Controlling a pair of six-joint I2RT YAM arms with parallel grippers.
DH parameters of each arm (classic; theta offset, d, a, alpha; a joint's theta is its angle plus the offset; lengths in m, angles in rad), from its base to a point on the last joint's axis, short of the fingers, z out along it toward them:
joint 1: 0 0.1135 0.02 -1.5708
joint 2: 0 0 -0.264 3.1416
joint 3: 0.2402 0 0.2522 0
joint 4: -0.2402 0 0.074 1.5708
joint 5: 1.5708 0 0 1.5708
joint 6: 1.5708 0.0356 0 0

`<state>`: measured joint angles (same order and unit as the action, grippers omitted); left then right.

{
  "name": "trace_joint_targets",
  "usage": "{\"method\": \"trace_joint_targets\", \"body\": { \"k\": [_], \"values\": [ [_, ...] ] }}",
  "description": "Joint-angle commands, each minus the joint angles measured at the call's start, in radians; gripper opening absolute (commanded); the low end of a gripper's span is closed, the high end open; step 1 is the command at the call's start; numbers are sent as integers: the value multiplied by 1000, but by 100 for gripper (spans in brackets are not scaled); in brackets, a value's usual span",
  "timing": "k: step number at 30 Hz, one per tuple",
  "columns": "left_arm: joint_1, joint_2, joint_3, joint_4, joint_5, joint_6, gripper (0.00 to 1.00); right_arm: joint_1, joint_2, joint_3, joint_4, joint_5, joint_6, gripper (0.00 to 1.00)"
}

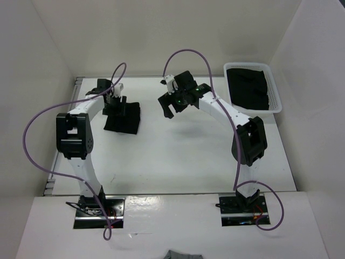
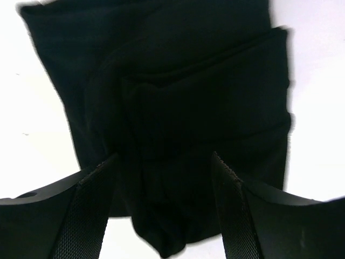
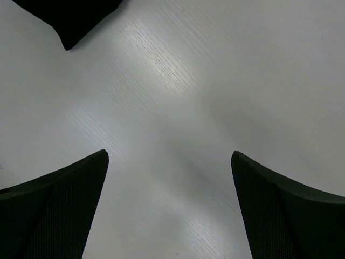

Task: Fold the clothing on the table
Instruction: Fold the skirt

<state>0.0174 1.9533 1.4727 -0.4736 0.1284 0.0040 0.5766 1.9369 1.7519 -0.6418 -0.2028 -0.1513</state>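
The clothing (image 1: 127,122) is a black folded bundle lying at the far left of the white table (image 1: 178,156). My left gripper (image 1: 114,106) hangs right over its far edge. In the left wrist view the clothing (image 2: 188,97) fills most of the frame in layered folds, and the left gripper (image 2: 161,159) is open, its fingers standing on either side of a hanging fold without pinching it. My right gripper (image 1: 170,106) is open above bare table, to the right of the bundle. In the right wrist view the right gripper (image 3: 170,156) holds nothing, and only a corner of the clothing (image 3: 70,16) shows at top left.
A white mesh basket (image 1: 276,94) with a black fabric heap (image 1: 248,86) stands at the back right corner. White walls close in the table at the back and both sides. A small grey thing (image 1: 182,254) lies at the near edge, behind the arm bases.
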Motion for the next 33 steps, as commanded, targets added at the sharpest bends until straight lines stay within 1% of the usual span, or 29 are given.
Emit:
{"method": "trace_joint_targets", "body": {
  "k": [1,6,7,9,11,13,16,19,20,23,24,28,29,30,33],
  "values": [
    [6,56,41,33,-39,25,75,6,-73,-11,37,-14,-10,99],
    [6,139,110,24,-92,5,73,6,-64,-11,37,-14,-10,99],
    [6,157,110,24,-122,5,73,6,-64,-11,37,-14,-10,99],
    [6,171,124,12,-122,-6,70,6,-64,-11,37,-23,-19,99],
    [-19,182,133,-19,-122,-15,67,6,-75,-11,37,-23,-19,99],
    [-42,182,121,-29,-122,-15,67,6,-84,-11,37,-23,-19,99],
    [-100,182,110,-62,-75,-36,67,6,-93,-20,37,-23,-19,99],
    [-140,182,101,-118,48,-68,64,6,-102,-20,37,-14,-19,99],
    [-154,182,101,-131,116,-68,64,6,-111,-20,37,-14,-19,99],
    [-184,164,101,-154,192,-90,57,6,-122,-29,37,-14,-28,99],
    [-185,164,92,-154,192,-99,56,6,-122,-29,37,-14,-28,99],
    [-223,122,55,-154,229,-99,56,6,-144,-49,47,-4,-28,99],
    [-246,108,55,-154,255,-99,58,6,-144,-58,56,-4,-28,99],
    [-246,108,55,-154,267,-99,58,6,-144,-58,56,-4,-28,99],
    [-296,61,34,-145,300,-99,62,6,-154,-81,65,-4,-28,99]
  ]
}}
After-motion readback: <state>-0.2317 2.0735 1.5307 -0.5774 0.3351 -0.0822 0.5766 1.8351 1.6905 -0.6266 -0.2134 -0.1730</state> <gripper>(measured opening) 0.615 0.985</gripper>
